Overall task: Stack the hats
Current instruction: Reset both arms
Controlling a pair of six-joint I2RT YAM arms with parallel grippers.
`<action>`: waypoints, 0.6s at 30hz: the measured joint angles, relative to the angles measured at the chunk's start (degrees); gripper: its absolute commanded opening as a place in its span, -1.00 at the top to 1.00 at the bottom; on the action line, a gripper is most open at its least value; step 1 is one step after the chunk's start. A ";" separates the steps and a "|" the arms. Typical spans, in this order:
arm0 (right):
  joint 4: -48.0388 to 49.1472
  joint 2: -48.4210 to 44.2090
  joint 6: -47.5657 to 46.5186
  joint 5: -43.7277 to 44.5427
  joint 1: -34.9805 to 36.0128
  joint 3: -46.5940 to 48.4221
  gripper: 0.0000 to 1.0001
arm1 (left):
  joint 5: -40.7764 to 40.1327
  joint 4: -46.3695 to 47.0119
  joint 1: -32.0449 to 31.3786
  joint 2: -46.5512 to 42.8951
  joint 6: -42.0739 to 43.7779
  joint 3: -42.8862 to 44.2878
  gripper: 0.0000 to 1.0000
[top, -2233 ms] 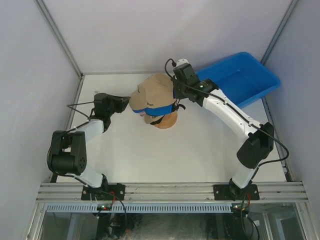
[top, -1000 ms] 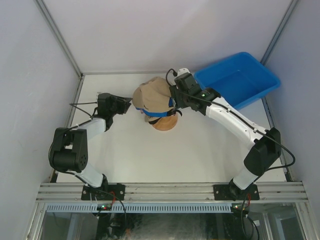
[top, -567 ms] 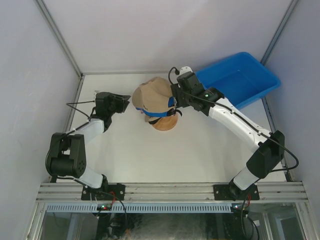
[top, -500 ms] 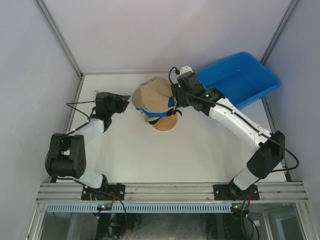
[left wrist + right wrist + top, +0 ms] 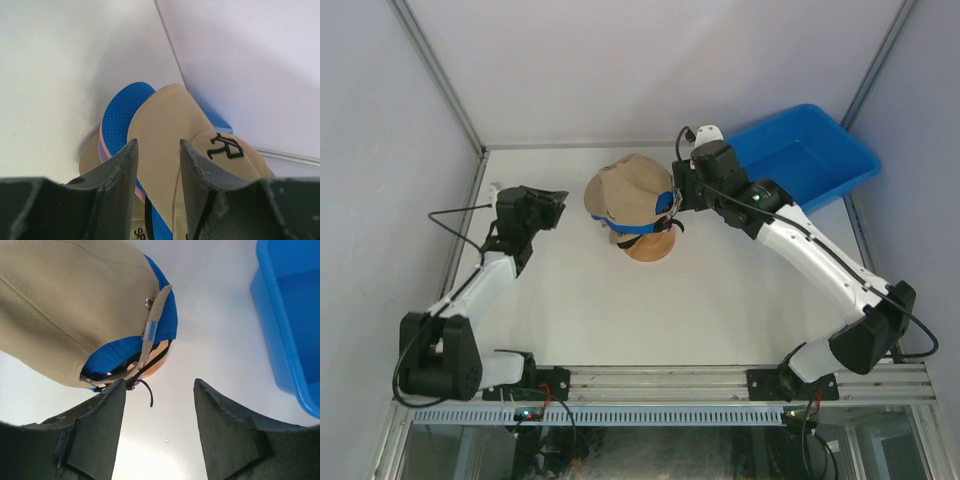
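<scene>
The hats sit stacked on a wooden stand [image 5: 651,248] at mid-table. A tan hat [image 5: 623,188] with a black logo [image 5: 223,146] is on top, over a blue hat [image 5: 642,226]; a pink edge [image 5: 101,143] shows below. My left gripper [image 5: 560,198] is open, a short way left of the brims, and the tan brim [image 5: 162,125] shows beyond its fingers. My right gripper [image 5: 680,195] is open just right of the stack, next to the tan hat's back strap [image 5: 152,320], with nothing between its fingers. Lower hats are mostly hidden.
A blue plastic bin [image 5: 800,155] stands at the back right, close beside the right arm, and fills the right edge of the right wrist view [image 5: 290,315]. Grey walls enclose the table on the left, back and right.
The tan hat has come down from a raised tilt onto the stack. Both grippers have let go and drawn back, the left one leftward, the right one rightward and up.
</scene>
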 measured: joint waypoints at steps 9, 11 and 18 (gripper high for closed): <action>5.40 -12.07 1.01 2.32 -5.73 -8.13 -0.55 | -10.34 -13.20 -0.98 -20.90 7.61 -1.01 0.18; 6.16 -13.46 2.49 5.20 -8.20 -9.20 -0.72 | -14.16 -17.00 -2.16 -26.14 9.94 -1.01 0.19; 4.66 -13.31 8.24 19.26 -10.01 -10.19 -0.95 | -28.13 -30.18 -9.35 -38.47 15.37 -1.01 0.20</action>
